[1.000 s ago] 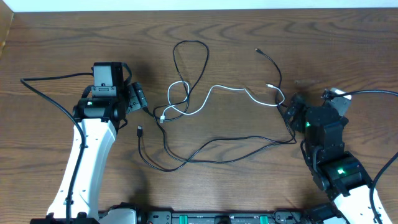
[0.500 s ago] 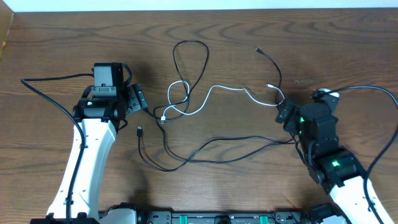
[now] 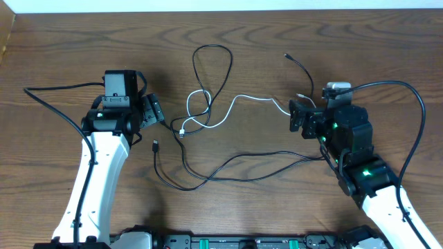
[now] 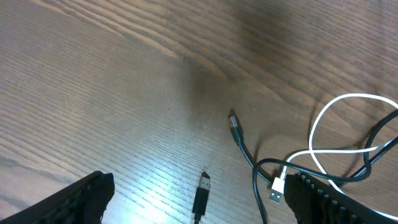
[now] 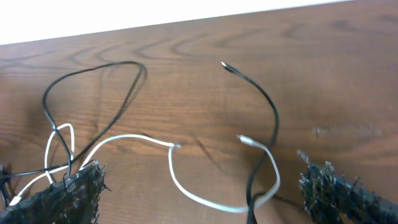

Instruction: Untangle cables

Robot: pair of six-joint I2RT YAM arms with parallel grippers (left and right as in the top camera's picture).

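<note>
Cables (image 3: pixel 239 97) sprawl left to right, the white one's curl just ahead of the right gripper (image 3: pixel 296 116), whose fingers are spread and empty. Left gripper (image 3: pixel 154 109), likewise spread, sits beside the tangled end.

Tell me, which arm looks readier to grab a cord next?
Right. The right hand is open, with the white cable and a black cable lying well below its fingers, so it must go down before closing on one. The left hand, also open, sits off to the tangle's side.

White arms (image 3: pixel 92 176), black wrists (image 3: pixel 348 133), green lights (image 3: pixel 365 173).
</note>
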